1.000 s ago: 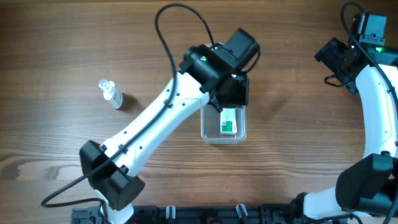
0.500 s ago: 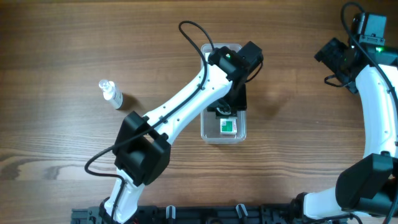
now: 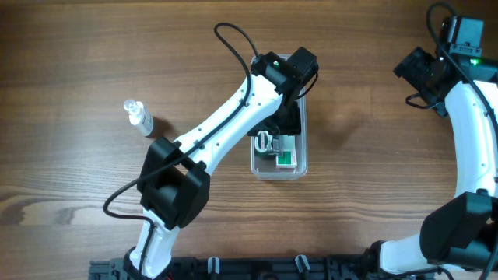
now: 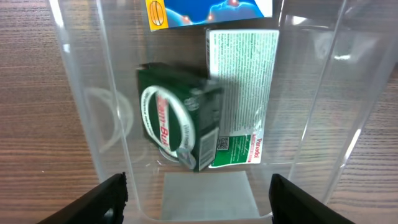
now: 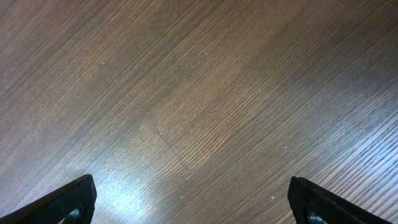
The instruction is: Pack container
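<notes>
**Left wrist lowered over the tub, green box now loose inside**

Vs. a sec ago, the left arm [image 3: 226, 124] has lowered its wrist toward the container [image 3: 268, 172]. A dark green box [image 4: 175, 124] w/ a white ring logo now shows uncovered in the tub. The right arm [image 3: 467, 124] hasn't budged.

Far left on the table [image 3: 70, 54]: a small clear bottle [image 3: 138, 117] lies on the wood, well apart from everything else.

Centre: the left arm runs diagonally from the near edge to above the container and hides the tub's far half in the overhead view. The container sits mid-table, long axis pointing away from the arm bases. In the left wrist view the left gripper [image 4: 199, 196] hangs over the tub w/ fingers [image 4: 109, 198] spread wide, one tip in each lower corner, gripping nothing.

Inside the tub, the dark green box lies tilted, overlapping the left edge of a white-and-green box [image 4: 245, 81] that lies flat on the floor. A blue box [image 4: 211, 9] sits just beyond that one, cut off by the frame's top edge.

Right: the right arm stands at the table's right side, well apart from the container. The right gripper [image 5: 193, 200] is over bare wood, fingers spread wide, nothing btwn them.
</notes>
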Robot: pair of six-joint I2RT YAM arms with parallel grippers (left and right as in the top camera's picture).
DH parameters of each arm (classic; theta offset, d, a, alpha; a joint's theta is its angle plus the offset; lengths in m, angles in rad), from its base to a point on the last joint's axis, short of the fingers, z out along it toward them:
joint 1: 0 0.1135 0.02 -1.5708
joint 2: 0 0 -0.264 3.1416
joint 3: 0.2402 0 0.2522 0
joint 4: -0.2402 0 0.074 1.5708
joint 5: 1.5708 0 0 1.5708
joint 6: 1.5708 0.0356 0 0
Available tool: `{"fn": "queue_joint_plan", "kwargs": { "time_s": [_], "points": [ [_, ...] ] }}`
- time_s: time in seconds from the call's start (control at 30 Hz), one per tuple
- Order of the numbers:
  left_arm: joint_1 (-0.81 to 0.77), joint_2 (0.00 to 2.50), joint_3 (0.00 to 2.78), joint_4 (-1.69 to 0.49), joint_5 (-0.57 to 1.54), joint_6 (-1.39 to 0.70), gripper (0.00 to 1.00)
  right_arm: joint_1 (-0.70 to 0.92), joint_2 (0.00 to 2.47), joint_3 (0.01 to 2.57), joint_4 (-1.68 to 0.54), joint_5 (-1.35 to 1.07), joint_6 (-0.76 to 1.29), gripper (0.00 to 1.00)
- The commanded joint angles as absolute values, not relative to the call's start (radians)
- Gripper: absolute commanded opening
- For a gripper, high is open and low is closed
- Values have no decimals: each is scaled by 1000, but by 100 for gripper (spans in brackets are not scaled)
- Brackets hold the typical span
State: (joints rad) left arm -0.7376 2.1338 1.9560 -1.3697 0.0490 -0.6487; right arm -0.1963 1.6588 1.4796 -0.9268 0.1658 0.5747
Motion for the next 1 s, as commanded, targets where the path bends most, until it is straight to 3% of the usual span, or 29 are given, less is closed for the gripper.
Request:
{"fn": "queue_joint_plan", "kwargs": {
  "time_s": [0.0, 0.3, 0.43, 0.57, 0.87, 0.97],
  "points": [
    [-737, 2142, 1948, -1374, 32, -636, 74, -195, 1666, 1477, -927, 184, 583, 100],
    [-701, 2112, 2056, -1391, 36, -578, 73, -195, 1666, 1477, -927, 184, 583, 100],
    [-632, 2047, 2213, -1518, 24, -522, 100, -195, 1666, 1477, -927, 184, 583, 100],
    [-520, 1959, 2222, -1685, 17, -498, 100, -195, 1666, 1477, -927, 184, 583, 100],
    [-357, 1885, 2147, -1686, -28, -415, 100, -195, 1666, 1477, -927, 184, 583, 100],
    [-233, 1883, 2016, -1685, -132, -368, 100, -195, 1666, 1477, -927, 184, 583, 100]
  ]
}}
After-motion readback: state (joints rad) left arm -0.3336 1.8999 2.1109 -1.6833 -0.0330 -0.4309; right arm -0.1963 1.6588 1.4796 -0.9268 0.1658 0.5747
